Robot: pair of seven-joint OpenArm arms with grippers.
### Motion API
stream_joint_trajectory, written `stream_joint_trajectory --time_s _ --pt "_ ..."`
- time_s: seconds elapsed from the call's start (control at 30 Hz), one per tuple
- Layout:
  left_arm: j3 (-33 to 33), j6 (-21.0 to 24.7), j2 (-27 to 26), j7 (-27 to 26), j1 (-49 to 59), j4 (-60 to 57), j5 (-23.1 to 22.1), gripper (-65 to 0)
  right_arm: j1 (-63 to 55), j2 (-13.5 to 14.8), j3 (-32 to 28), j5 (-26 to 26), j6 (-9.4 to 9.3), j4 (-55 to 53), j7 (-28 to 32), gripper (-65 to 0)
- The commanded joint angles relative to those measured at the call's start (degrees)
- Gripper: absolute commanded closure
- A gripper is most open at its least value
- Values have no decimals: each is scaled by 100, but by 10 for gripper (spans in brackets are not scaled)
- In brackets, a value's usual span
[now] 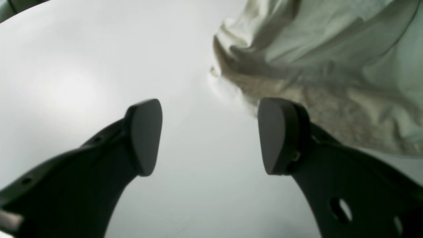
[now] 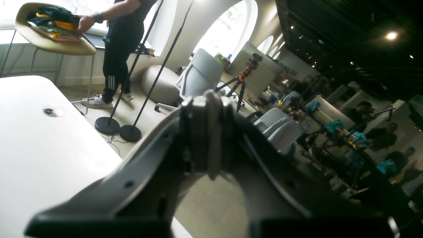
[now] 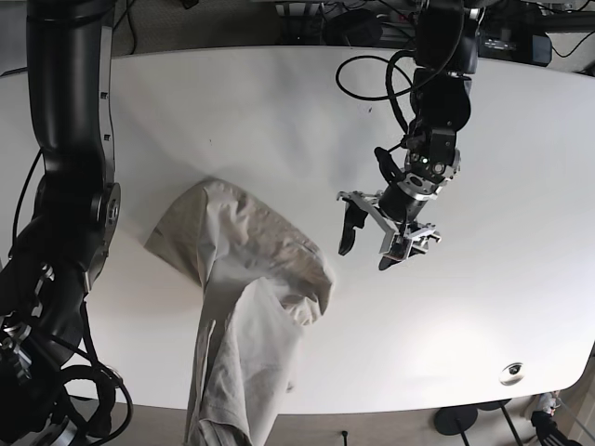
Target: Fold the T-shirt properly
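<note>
T-shirt (image 3: 244, 279) limp, partly held up off the surface.
My right claw (image 2: 211, 138) pinches its cloth; left claw (image 3: 378, 237) spread, hem corner looks best.

Cream T-shirt (image 3: 246, 316) crumpled on table; lower part held up by right claw.

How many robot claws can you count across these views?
2. The open black left claw hovers over the white table beside the crumpled beige cotton T-shirt; the right claw pinches cloth.
</note>
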Motion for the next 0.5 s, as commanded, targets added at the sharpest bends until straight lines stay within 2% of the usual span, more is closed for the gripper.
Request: stream_joint_trajectory --time_s 0.03,0.1,0.2,0.33,0.43,0.5 --pt "164 26 -18 -181 -426 -349 -71 -426 250 31 25 47 -77 36 208 -24" --pt "279 26 88 -225 -743 -815 -80 -426 250 31 25 47 -77 36 208 -24" --pt "235 26 422 -744 -1270 -1923 -71 -426 250 31 25 47 -68 36 208 -24" --pt "235 26 791 -831 -1956 -3101 -71 -426 250 40 25 47 -59 45 208 -24" --pt "226 35 985 -1464 -2343 -4129 -63 -426 250 40 25 47 -59 45 208 -24" --pt "235 44 1090 -1587 -2659 -4806 -63 -426 233 40 25 47 -59 54 208 -24"
